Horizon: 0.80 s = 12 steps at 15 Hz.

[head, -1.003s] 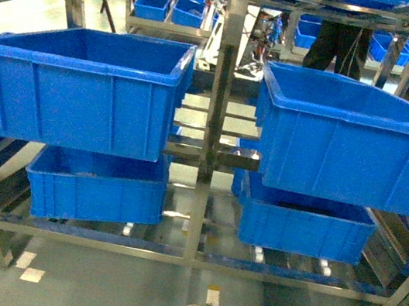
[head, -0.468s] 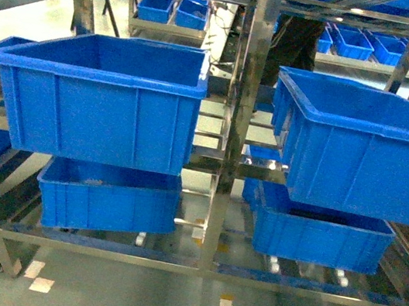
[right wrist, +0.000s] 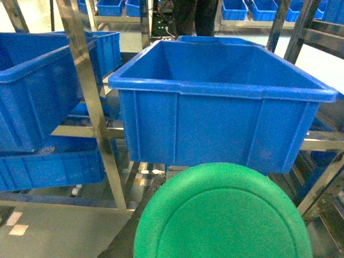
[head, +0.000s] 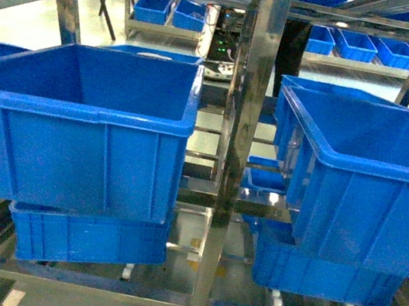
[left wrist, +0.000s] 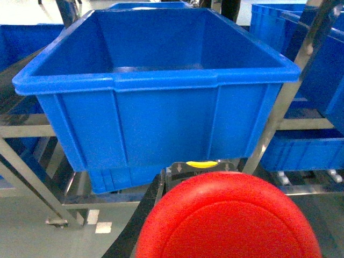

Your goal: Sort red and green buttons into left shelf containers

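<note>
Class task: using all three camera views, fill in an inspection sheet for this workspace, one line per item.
Surface: steel rack, grey floor beneath.
Job's things: red button fills left wrist view; green button fills right wrist view; upper left bin and upper right bin look empty.
Clutter: nothing seen.
Pincers: hidden behind the buttons; state cannot be told.
Cables: nothing seen.
Surroundings: lower bins, further blue bins behind, a person standing.

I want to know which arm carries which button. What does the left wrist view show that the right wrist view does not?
Only the left wrist view shows the red button, its cap filling the bottom edge, with a yellow strip just above it. Only the right wrist view shows the green button, again at the bottom edge. Both show a deep blue container on the steel rack ahead, and no end effector fingers are visible in either.
</note>
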Tool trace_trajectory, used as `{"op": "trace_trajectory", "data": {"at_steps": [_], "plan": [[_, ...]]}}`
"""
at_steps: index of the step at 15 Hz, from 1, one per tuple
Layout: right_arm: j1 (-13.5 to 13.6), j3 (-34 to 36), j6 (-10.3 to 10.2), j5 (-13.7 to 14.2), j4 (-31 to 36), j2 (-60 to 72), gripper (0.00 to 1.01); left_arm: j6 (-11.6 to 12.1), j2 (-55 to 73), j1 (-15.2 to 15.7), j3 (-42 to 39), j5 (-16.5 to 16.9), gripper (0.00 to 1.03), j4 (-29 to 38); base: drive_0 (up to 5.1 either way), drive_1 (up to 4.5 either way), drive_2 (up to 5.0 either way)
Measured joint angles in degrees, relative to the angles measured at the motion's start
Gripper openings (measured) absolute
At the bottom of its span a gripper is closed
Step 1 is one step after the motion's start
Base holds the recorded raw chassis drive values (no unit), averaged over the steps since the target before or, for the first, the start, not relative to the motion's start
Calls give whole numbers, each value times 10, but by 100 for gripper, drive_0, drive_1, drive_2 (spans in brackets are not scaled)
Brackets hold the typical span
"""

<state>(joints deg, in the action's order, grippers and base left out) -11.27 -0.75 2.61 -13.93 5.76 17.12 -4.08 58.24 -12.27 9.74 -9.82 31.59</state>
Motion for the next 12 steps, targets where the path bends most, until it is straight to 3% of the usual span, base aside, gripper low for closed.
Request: {"op": "trace_trajectory", "data": {"at_steps": [9,12], "plan": [[0,0,0,0,0,0,26,0,1,0,0,0,26,0,-6,419,-431],[0,0,0,0,-2,1,26,0,5,0,0,-1,26,-2,0,0,0]]}}
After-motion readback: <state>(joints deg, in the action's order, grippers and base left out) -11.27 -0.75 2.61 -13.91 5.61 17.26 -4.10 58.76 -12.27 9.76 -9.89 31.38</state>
